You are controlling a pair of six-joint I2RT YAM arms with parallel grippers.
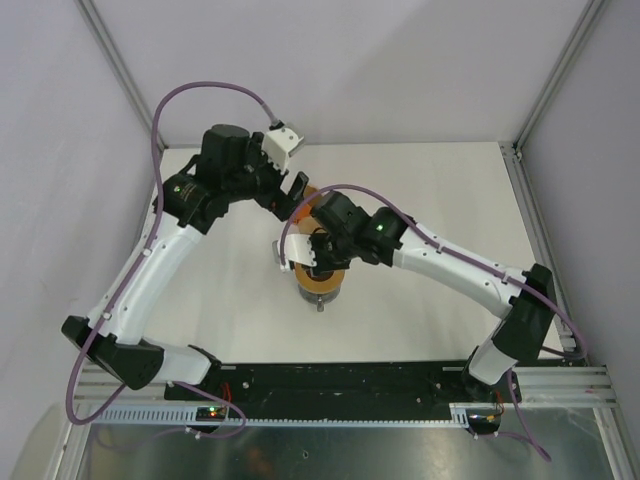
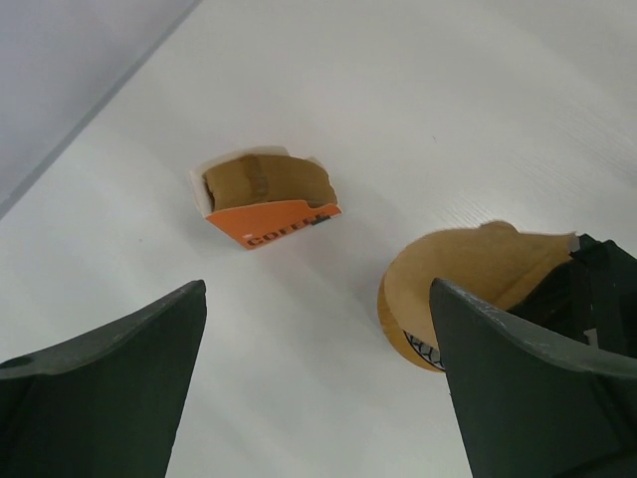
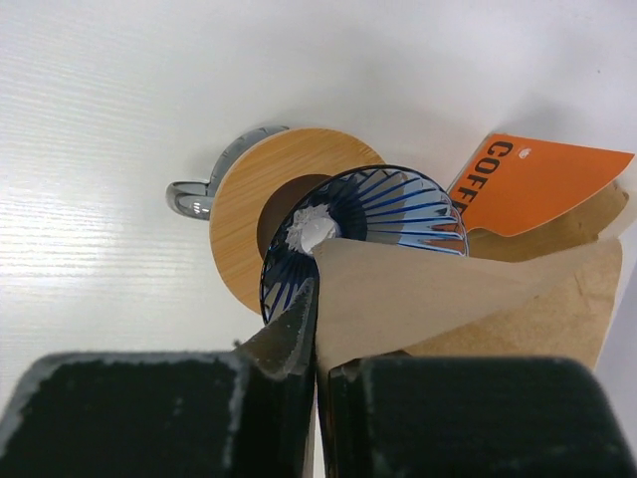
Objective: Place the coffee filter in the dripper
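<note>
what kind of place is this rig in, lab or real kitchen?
Probably a lab test cell: white table boxed by aluminium frame posts and plain panels, black mounting rail at the near edge, a dripper as prop.

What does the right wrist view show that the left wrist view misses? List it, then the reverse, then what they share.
Only right wrist: the dripper's blue ribbed inside and the right tool shut on the coffee filter. Only left wrist: the left tool, wide open. Both: the filter, part of the dripper, the orange packet.
</note>
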